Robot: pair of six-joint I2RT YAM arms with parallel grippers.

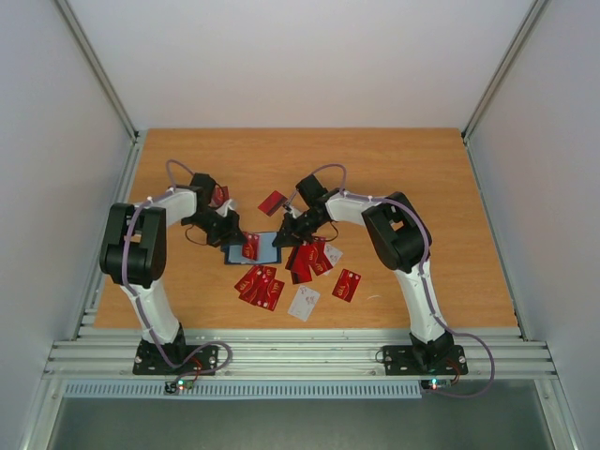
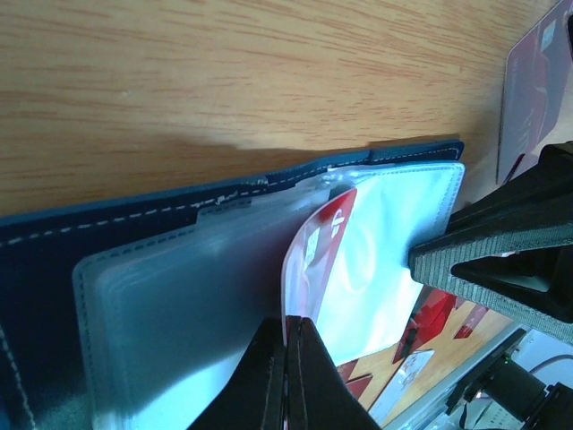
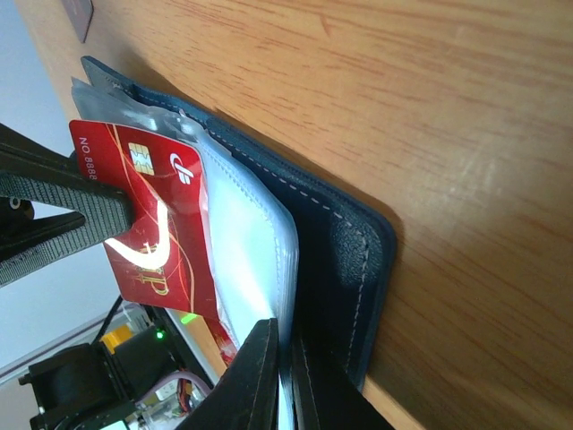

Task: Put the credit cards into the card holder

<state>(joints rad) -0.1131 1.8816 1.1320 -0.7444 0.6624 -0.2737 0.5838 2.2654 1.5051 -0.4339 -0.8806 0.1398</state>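
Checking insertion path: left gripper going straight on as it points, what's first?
Likely the clear plastic sleeves of the open navy-blue card holder; the left gripper, shut on a red credit card, points into them. Depth unclear.

Red credit card [image 3: 166,233] at the card holder [image 3: 345,260] printed "NO.8888" in white along one edge, further digits hidden, small white monogram beside its gold chip [image 3: 141,159] unreadable, large gold lettering unclear, loose cards [image 1: 261,286] too small to read
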